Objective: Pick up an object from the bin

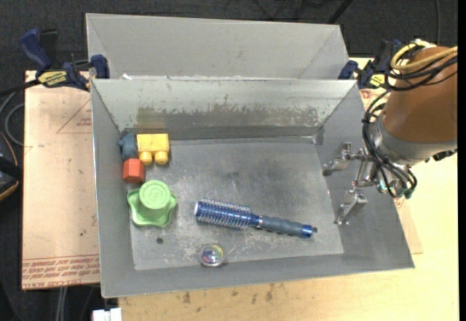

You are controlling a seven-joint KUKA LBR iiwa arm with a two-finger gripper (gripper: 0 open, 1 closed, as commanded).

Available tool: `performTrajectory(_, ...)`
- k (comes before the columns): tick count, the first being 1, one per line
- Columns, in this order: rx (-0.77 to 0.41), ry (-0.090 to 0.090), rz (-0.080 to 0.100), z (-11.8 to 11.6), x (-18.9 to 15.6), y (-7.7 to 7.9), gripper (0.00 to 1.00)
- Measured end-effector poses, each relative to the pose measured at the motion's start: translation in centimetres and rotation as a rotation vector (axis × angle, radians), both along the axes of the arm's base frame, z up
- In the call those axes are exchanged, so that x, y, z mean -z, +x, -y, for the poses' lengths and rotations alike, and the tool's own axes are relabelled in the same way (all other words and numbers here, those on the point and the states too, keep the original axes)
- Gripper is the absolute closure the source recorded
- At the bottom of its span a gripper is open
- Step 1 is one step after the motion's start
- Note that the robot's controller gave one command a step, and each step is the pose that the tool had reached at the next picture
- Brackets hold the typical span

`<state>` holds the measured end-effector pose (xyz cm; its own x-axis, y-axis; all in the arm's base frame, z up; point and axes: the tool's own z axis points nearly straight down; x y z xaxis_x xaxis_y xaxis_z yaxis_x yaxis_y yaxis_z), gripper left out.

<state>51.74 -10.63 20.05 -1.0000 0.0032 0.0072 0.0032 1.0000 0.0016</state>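
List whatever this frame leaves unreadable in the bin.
Blue piece, camera view: partly covered by the yellow block and red block, so its kind is unclear.
Shiny round thing near the front wall: too small to identify.
Hand: whether it touches the bin's right wall cannot be judged from above.

Yellow block (153, 143) and red block (133, 169) sit just behind the green flower-shaped cup (152, 203), shiny little ball (212, 255) off to its front-right.
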Motion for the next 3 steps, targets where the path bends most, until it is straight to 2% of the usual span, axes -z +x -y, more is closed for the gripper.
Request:
performTrajectory(1, -0.294, 0.0, 0.014, -3.5, 11.7, -2.8, 0.0)
performTrajectory(2, -0.295, 0.0, 0.009, -3.4, 11.6, -2.9, 1.0)
performTrajectory(3, -0.327, -0.003, 0.018, -2.9, -0.5, -0.9, 1.0)
